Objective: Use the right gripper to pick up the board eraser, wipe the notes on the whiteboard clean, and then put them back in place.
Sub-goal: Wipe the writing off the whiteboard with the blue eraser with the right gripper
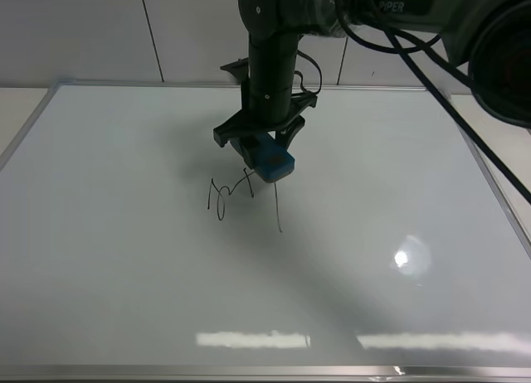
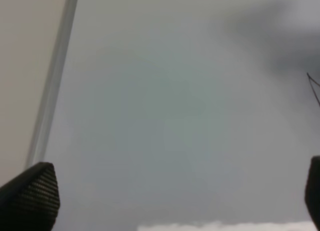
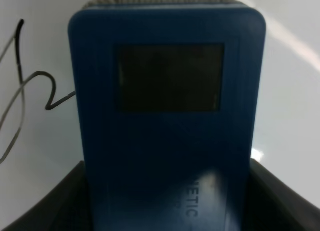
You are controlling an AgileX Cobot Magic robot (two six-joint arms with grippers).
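My right gripper (image 1: 267,155) is shut on the blue board eraser (image 1: 274,161) and holds it at the whiteboard (image 1: 124,259), just at the upper right end of the notes (image 1: 228,194). The notes are thin black looping strokes with one long vertical line (image 1: 277,210). In the right wrist view the eraser (image 3: 167,121) fills the frame, with one dark square patch on it, and part of the scribble (image 3: 20,86) shows beside it. My left gripper (image 2: 180,191) is open and empty over bare board; one finger (image 2: 30,196) shows at each lower corner.
The board's silver frame (image 1: 249,86) runs along the far edge and also shows in the left wrist view (image 2: 52,91). Black cables (image 1: 448,101) hang from the right arm across the board's right side. Glare spots lie near the front (image 1: 411,257).
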